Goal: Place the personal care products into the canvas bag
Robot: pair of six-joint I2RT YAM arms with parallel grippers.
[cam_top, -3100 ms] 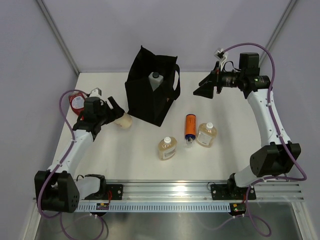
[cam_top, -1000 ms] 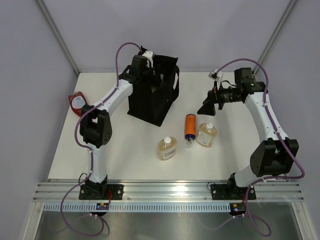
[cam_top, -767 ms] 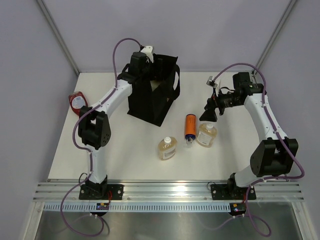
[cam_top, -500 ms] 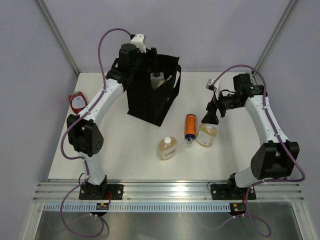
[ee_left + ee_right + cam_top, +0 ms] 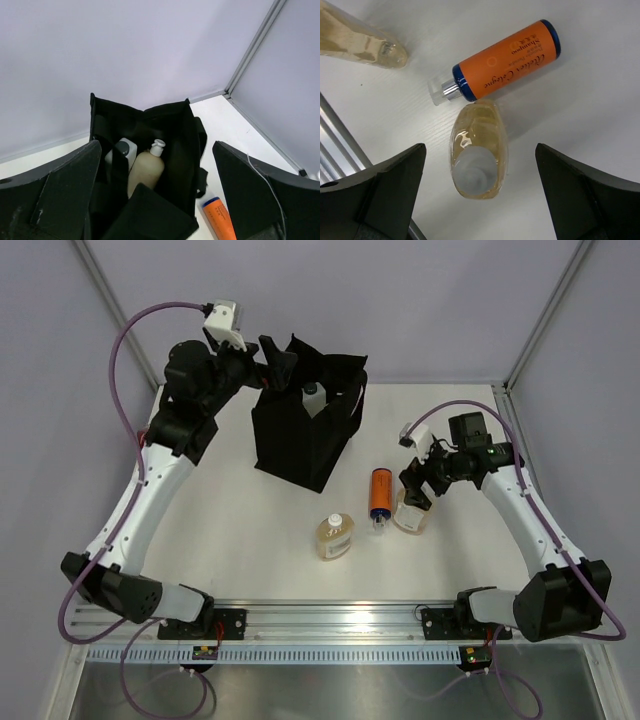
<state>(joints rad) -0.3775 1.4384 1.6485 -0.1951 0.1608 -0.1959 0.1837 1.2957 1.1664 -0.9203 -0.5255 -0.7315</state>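
Overhead, the left gripper point(image 5: 280, 353) was held wide open and empty above the canvas bag point(image 5: 300, 445), in which a tan bottle point(image 5: 146, 171) and a silver bottle point(image 5: 123, 150) were stood. Right of the bag, the right gripper point(image 5: 480, 150) was spread open over an amber bottle point(image 5: 477, 135), crowded by the orange bottle point(image 5: 505, 60) just beside it.

Two bottles point(image 5: 145, 172) in canvas bag point(image 5: 300, 435); cylinder bottle point(image 5: 380, 492) right of it, squat bottle point(image 5: 477, 150) alongside; second squat bottle point(image 5: 335, 538) nearer.
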